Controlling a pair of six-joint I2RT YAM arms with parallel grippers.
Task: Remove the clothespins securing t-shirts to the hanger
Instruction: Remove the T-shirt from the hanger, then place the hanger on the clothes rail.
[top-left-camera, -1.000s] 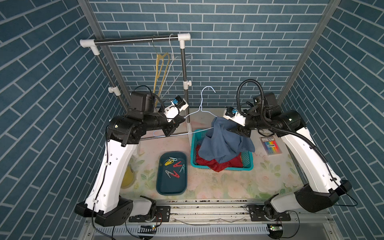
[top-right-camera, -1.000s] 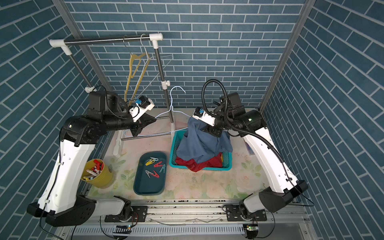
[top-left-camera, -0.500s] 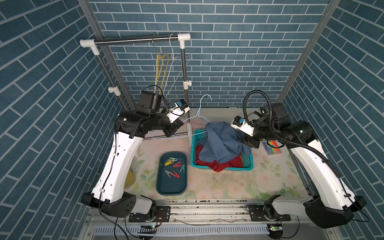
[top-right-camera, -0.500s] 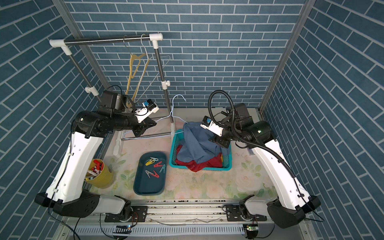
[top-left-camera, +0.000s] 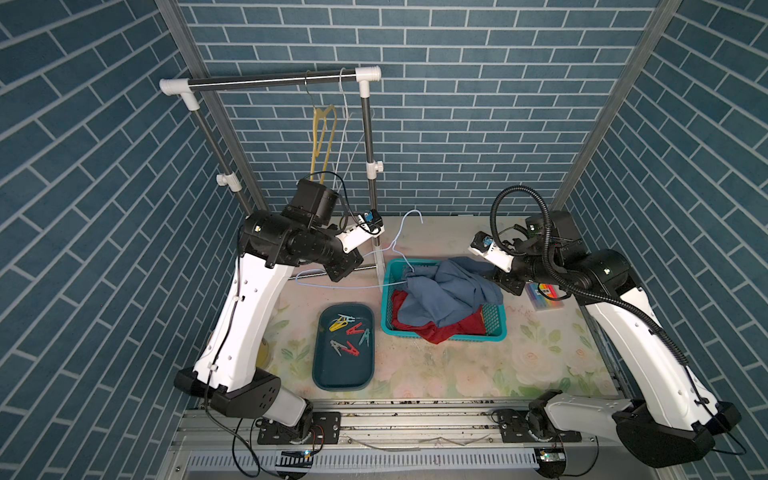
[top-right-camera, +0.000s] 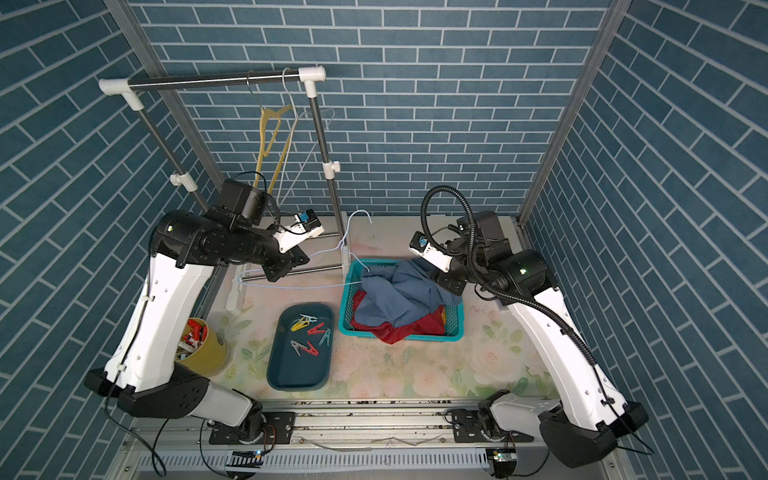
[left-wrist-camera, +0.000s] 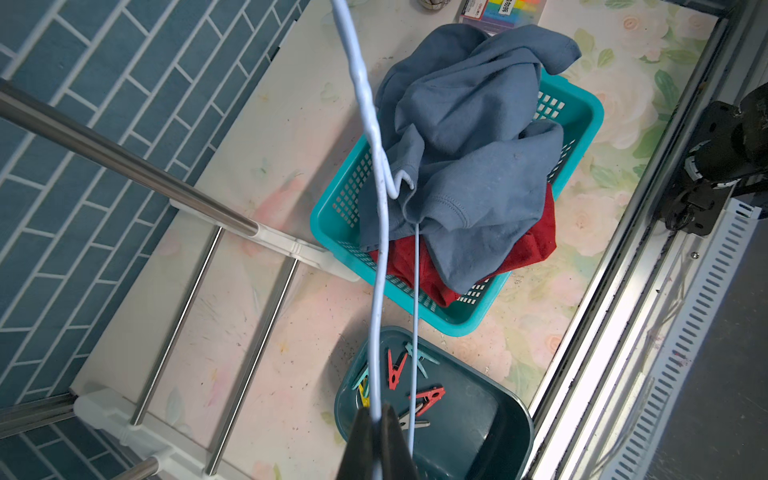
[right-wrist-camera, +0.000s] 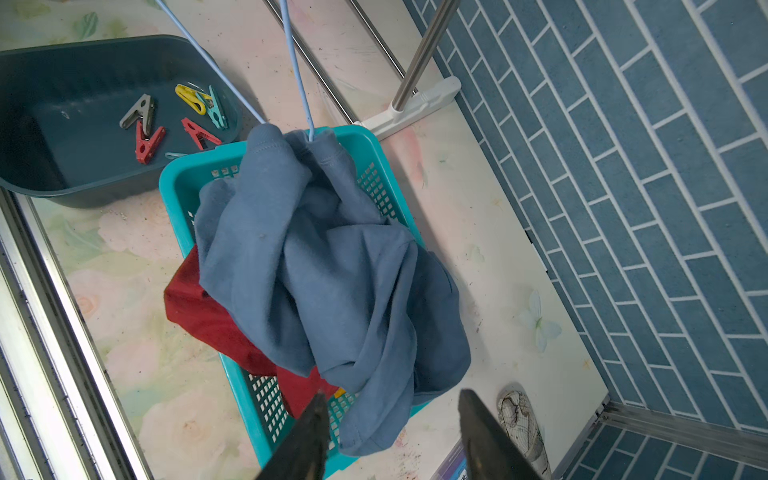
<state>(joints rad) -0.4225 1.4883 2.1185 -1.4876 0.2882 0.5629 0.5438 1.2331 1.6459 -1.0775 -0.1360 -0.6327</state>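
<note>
Several clothespins lie loose in a dark teal tray. The t-shirts are heaped in the teal basket: the slate blue one on top, the dark red one under it, and a sliver of orange-yellow. My left gripper is shut on a pale blue wire hanger, whose far end is tucked in the blue shirt's hem. My right gripper hangs open above the basket's right end.
A garment rack stands at the back left with a yellow hanger and a white wire one on it. A yellow cup of markers sits by the left arm's base. A coloured box lies right of the basket.
The blue shirt has sunk from mid-air onto the basket. My right gripper has drawn back to the right, off the cloth. My left arm has shifted, with the hanger still in it.
</note>
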